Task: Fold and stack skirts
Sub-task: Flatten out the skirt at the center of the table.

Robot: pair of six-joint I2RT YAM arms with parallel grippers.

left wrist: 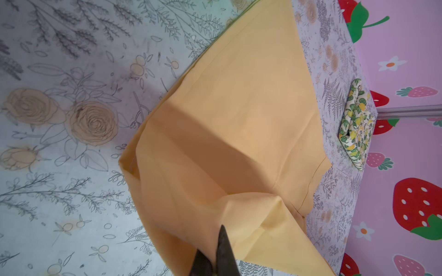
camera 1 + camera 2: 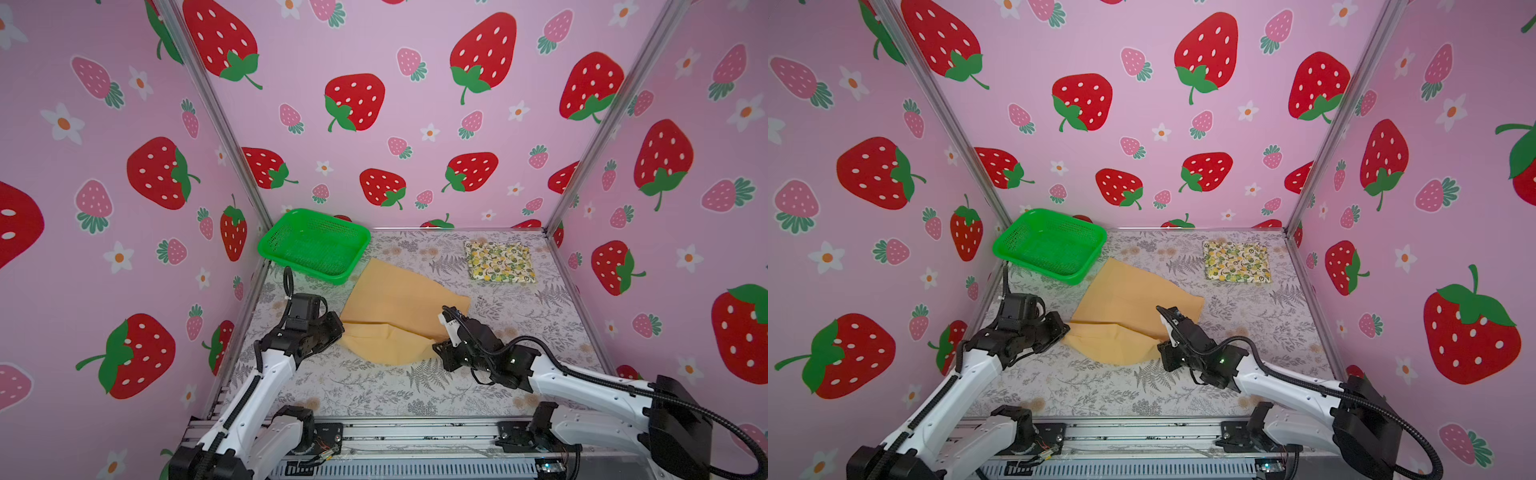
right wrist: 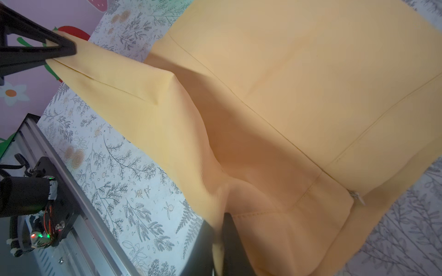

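- Two skirts are on the bench (image 2: 374,390). The lemon skirt (image 2: 500,262) lies folded flat in the far right corner. The tan skirt (image 2: 395,299) lies mid-bench, not yet flat.
- State of the left claw (image 1: 214,246): clenched on the tan skirt's near-left corner. In the left wrist view the cloth passes between its two fingers.
- State of the right claw (image 3: 218,222): cloth runs up between its fingers with almost no gap, so it reads as grasping the near-right part of the same edge.
- Reason for the hold, as judged: pinching the near edge at two points lifts it off the bench as one ridge. The edge can then be laid down toward the near side without bunching. The right wrist view shows this ridge spanning from claw to claw, with a sag between.
- Position relative to the claws: the tan skirt's body lies beyond both claws, toward the back wall. Its far corner ends just beside the basket (image 2: 270,245).
- Lemon skirt placement, as judged: it serves as the base of the stack, well apart from both claws and out of the way of the spreading in hand.
- Stage, as judged: the tan skirt is still being spread flat and stacking is not yet done.
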